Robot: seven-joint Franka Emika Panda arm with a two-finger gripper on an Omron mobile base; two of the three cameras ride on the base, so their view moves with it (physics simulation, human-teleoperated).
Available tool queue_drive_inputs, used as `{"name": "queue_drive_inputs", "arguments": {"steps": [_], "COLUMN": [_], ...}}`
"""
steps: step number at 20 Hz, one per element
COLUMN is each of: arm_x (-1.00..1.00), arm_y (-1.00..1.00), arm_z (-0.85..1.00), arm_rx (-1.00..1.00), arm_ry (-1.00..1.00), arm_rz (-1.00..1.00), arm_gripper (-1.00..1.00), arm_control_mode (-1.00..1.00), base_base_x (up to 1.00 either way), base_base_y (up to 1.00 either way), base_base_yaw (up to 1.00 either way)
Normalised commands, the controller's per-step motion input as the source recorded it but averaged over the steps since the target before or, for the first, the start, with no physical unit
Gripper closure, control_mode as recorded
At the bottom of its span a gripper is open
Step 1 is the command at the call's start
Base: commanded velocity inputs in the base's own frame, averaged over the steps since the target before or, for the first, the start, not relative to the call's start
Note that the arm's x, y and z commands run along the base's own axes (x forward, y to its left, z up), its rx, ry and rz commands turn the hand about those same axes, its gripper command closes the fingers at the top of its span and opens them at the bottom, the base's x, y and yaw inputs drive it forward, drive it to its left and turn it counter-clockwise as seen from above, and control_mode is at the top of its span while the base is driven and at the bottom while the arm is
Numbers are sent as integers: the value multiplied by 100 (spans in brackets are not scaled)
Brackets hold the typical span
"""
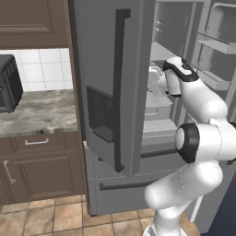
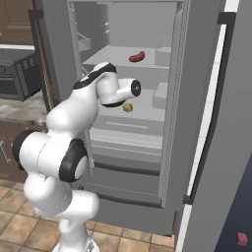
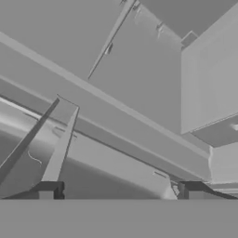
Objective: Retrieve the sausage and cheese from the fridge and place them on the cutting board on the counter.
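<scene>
The gripper (image 3: 118, 190) — jaws wide, holding nothing — sits a shelf below the sausage (image 2: 137, 57), which lies up and right, long axis crosswise.

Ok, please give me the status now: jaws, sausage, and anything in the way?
Gripper inside the fridge, jaws open, empty. Sausage on the upper shelf, untouched. Nothing blocking it; a small yellowish item sits on the shelf below.

My arm rises from base, elbow bent, forearm reaching forward and up. Wrist (image 2: 120, 91) turned sideways, hand level. My gripper (image 3: 120, 190) spread wide, nothing between jaws. Two dark fingertips (image 3: 49, 189) stand well apart at bottom of hand view. In left base view, hand in view at the end of my own forearm (image 1: 198, 94).
</scene>
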Motion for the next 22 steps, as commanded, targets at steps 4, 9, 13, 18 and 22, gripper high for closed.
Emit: {"name": "queue_drive_inputs", "arguments": {"steps": [4,9,13,18,22], "arm_x": [-23,-89,-100,-100,-96], "arm_y": [54,42,75,85,56], "arm_z": [0,0,0,0,3], "arm_rx": [0,-1,-5,-11,-14], "arm_ry": [-1,-12,-15,-15,-9], "arm_rz": [0,2,1,1,0], "arm_gripper": [-100,-100,-100,-100,-100], "arm_control_mode": [-100,-100,-100,-100,-100], "base_base_x": [0,0,0,0,0], "base_base_y": [0,0,0,0,0], "base_base_yaw": [0,0,0,0,0]}}
